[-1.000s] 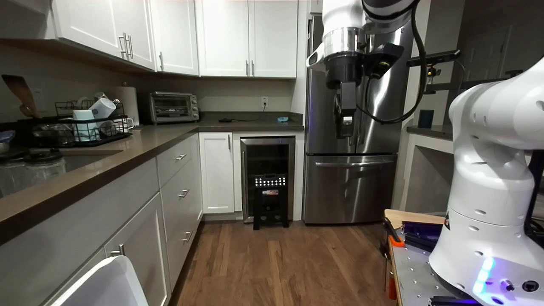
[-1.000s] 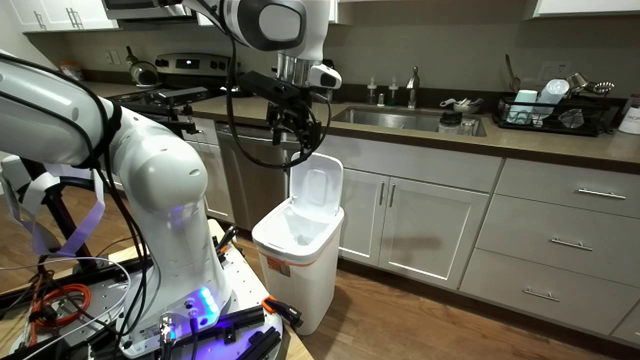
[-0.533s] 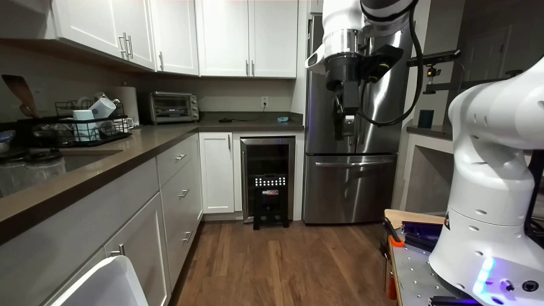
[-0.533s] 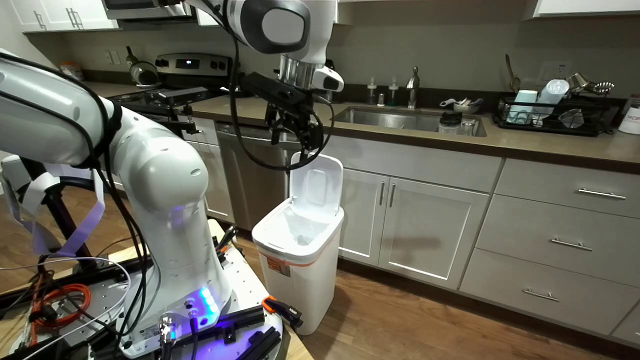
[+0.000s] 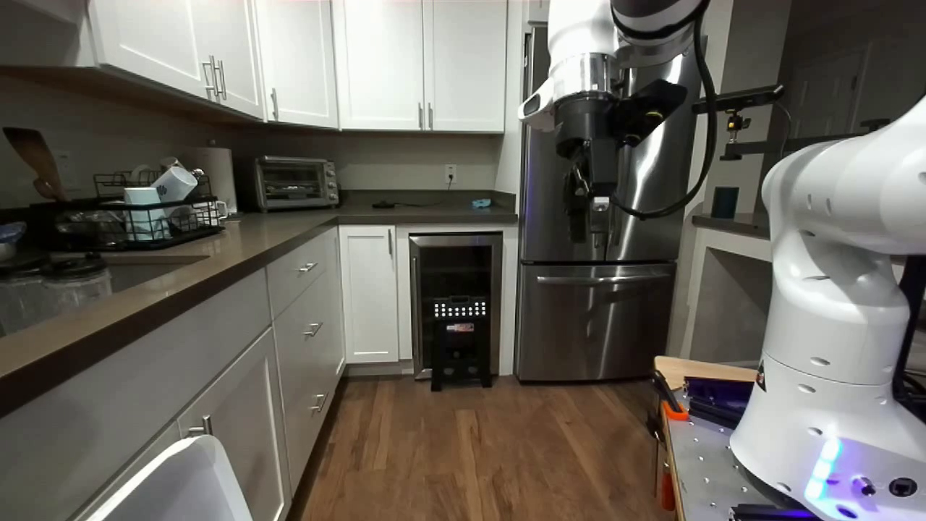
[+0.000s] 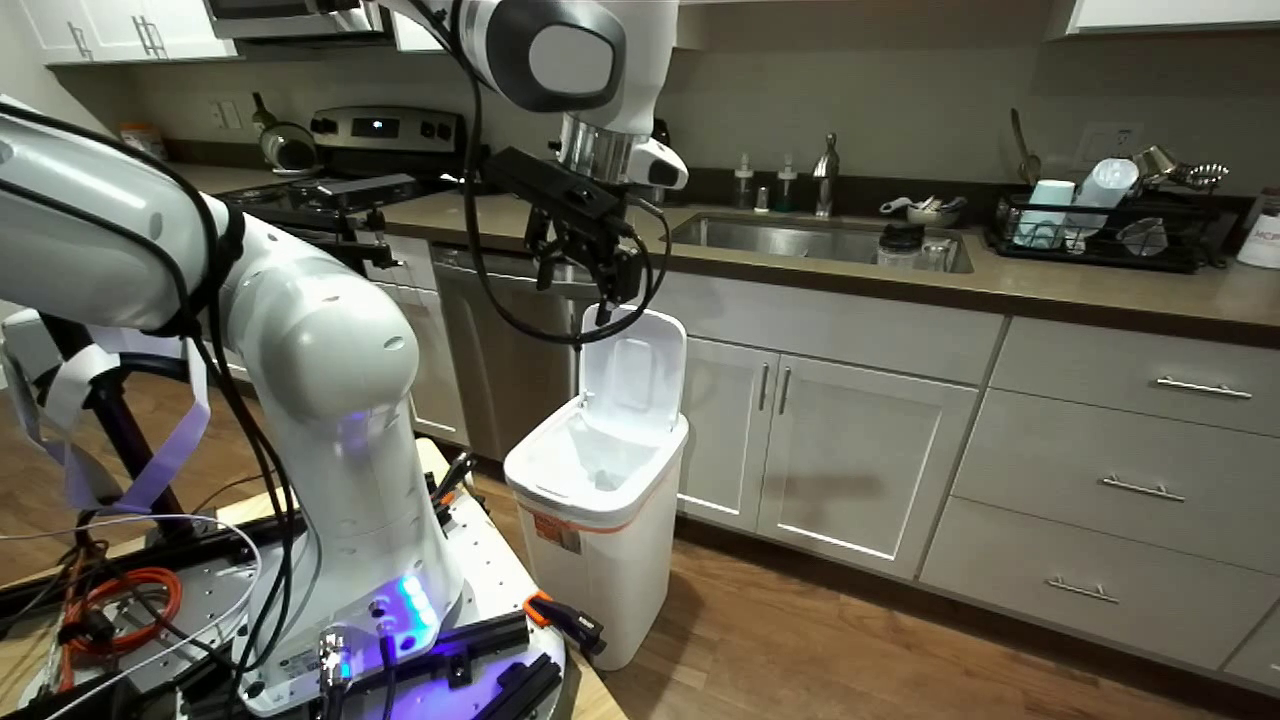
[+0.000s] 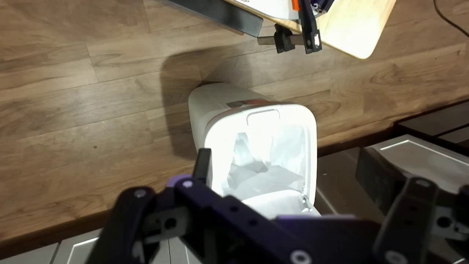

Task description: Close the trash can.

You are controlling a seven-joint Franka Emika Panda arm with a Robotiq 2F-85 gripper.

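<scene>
The white trash can (image 6: 610, 585) stands on the floor in an exterior view. Its lid (image 6: 640, 375) is up, leaning back on the cabinet side, and the bin's mouth is uncovered. The lid also shows at the bottom left of an exterior view (image 5: 181, 485). In the wrist view the trash can (image 7: 210, 102) is seen from above, with a pale liner inside; the lid (image 7: 273, 201) is partly hidden behind my gripper. My gripper (image 6: 577, 290) is above the bin, near the lid's top edge. It also shows in an exterior view (image 5: 587, 228). In the wrist view the gripper (image 7: 289, 170) has its fingers wide apart and empty.
The counter (image 6: 850, 275) with a sink and the white cabinets (image 6: 830, 470) stand behind the bin. A dishwasher (image 6: 510, 370) is beside it. The robot's table with an orange-black clamp (image 6: 565, 620) is close to the bin's front. A cable loop (image 6: 520, 325) hangs around the gripper.
The wrist has shifted slightly and my gripper has turned a little, so its two fingers show more apart in an exterior view. The trash can and its raised lid have not moved.
</scene>
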